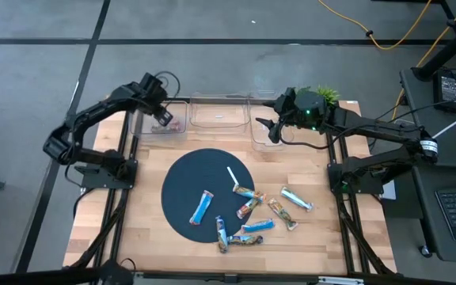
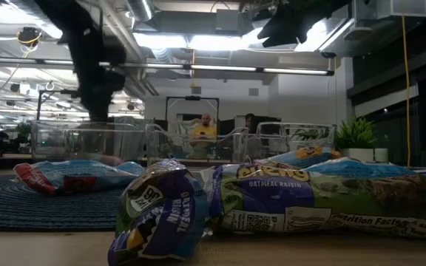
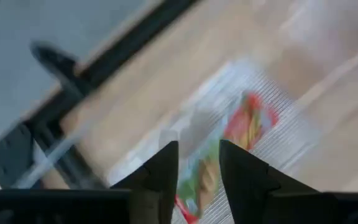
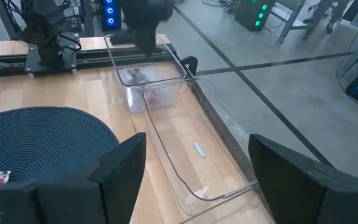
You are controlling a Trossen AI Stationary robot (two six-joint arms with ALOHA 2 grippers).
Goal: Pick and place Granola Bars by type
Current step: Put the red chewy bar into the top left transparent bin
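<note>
Three clear bins stand in a row along the far edge of the wooden surface (image 1: 307,245). The left bin (image 1: 158,120) holds a red-orange bar (image 3: 244,127), which lies on the bin's floor. The middle bin (image 1: 218,115) holds a small pale strip (image 4: 199,149). The right bin (image 1: 261,131) is partly hidden under the right arm, but what shows of it is empty.

The left tool (image 1: 163,117) hangs over the left bin, its two fingers (image 3: 160,174) a narrow gap apart and holding nothing; the red-orange bar lies below them, seen through the gap. The right tool (image 1: 269,127) waits over the right bin with its fingers spread wide and nothing between them.

The other bars lie well apart from both tools, toward the near side: a blue bar (image 1: 203,207) on the round dark mat (image 1: 180,178), and a loose cluster of bars (image 1: 256,218) at the mat's right edge and on the bare wood beside it. A thin white strip (image 1: 232,176) lies on the mat.
</note>
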